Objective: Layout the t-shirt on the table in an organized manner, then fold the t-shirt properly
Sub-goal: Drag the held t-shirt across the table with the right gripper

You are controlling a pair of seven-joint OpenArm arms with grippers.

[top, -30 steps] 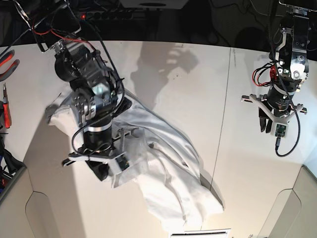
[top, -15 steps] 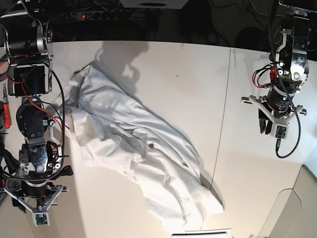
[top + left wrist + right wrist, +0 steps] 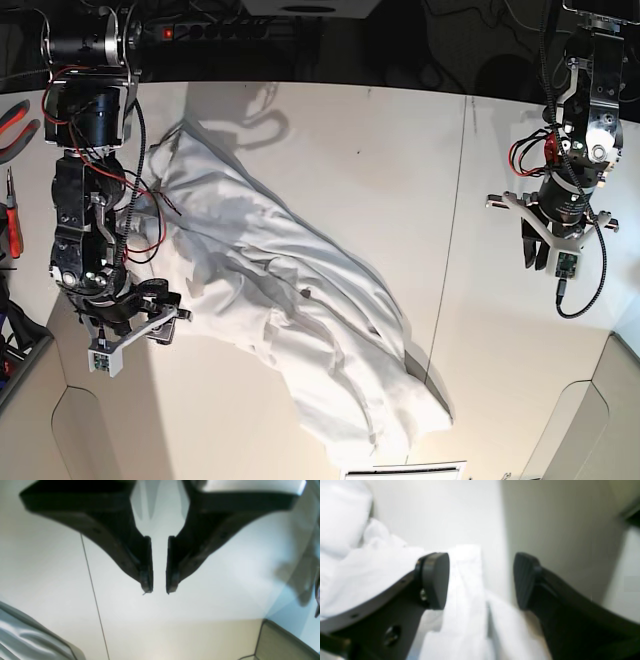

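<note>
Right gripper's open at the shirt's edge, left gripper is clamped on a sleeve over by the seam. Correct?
Not quite. The left gripper holds nothing: in the left wrist view its fingers stand slightly apart over bare table, with the t-shirt well away from it. The rest holds: the right gripper is open at the shirt's edge.

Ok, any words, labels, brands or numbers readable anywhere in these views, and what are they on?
None can be read.
t-shirt: plain white, no print or tag showing.
table: bare, only a thin dark seam line.
left gripper and right gripper: plain black, no markings.
White strip at the base view's bottom edge: too small to read.
</note>
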